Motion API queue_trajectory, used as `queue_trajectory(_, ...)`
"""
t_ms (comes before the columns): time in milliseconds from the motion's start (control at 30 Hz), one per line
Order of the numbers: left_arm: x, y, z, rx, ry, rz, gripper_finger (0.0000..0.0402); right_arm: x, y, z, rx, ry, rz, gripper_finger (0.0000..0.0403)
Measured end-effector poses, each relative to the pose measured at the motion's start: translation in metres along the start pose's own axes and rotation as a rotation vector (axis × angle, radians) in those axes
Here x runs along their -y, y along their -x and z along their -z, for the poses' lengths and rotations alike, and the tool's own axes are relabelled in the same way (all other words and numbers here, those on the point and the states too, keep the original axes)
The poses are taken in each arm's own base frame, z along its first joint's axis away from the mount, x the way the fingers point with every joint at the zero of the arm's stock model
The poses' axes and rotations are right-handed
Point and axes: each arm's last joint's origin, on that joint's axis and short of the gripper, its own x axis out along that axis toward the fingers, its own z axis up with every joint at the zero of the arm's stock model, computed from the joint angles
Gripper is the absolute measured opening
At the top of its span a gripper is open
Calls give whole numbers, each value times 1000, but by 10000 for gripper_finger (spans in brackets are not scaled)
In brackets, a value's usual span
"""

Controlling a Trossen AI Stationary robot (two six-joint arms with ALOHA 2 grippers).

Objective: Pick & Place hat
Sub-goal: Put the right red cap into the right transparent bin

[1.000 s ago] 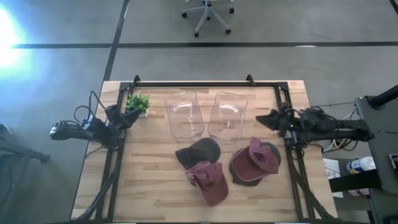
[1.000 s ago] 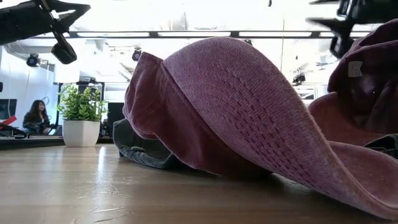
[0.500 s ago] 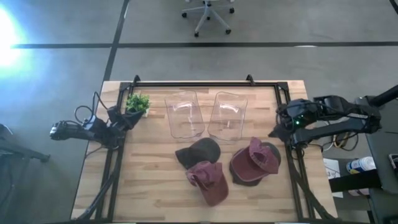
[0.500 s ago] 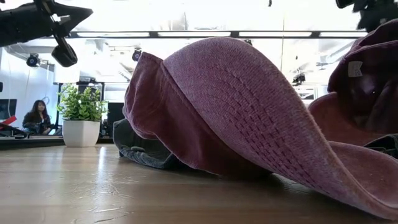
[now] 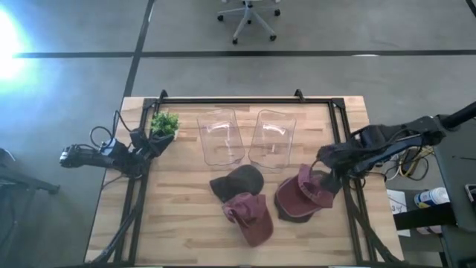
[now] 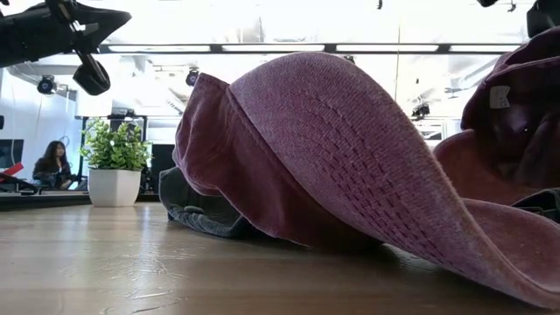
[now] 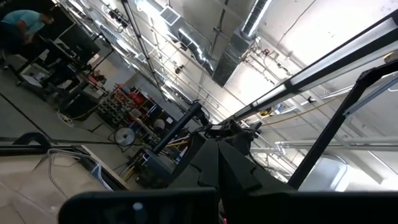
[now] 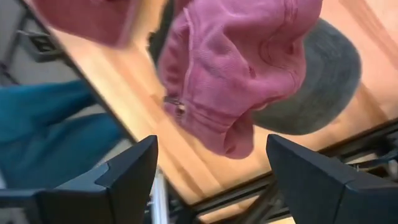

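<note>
Right wrist view: right gripper (image 8: 211, 171) fingers spread wide | maroon cap (image 8: 239, 68) just ahead, unheld | no legible writing

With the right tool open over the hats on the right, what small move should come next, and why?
Probably lower the right tool onto the maroon hat and close. Its fingers stand wide apart with that hat's crumpled crown between and below them, not yet touched. The left tool waits shut by the plant.
</note>
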Motion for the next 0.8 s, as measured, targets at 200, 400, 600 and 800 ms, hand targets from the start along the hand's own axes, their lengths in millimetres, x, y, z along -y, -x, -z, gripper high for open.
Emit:
queue_trajectory(200, 0, 0, 0, 0, -20, 1, 0, 2, -23, -3, 17, -5, 104, 299)
queue_trajectory(400, 0, 0, 0, -1, -21, 0, 0, 1, -41, -8, 54, -12, 40, 294)
queue_trajectory(600, 0, 0, 0, -1, -20, 0, 0, 5, -51, -9, 50, -17, 53, 253)
queue_trajectory(800, 0, 0, 0, 8, -10, 3, 0, 8, -53, -8, 48, -34, 56, 209)
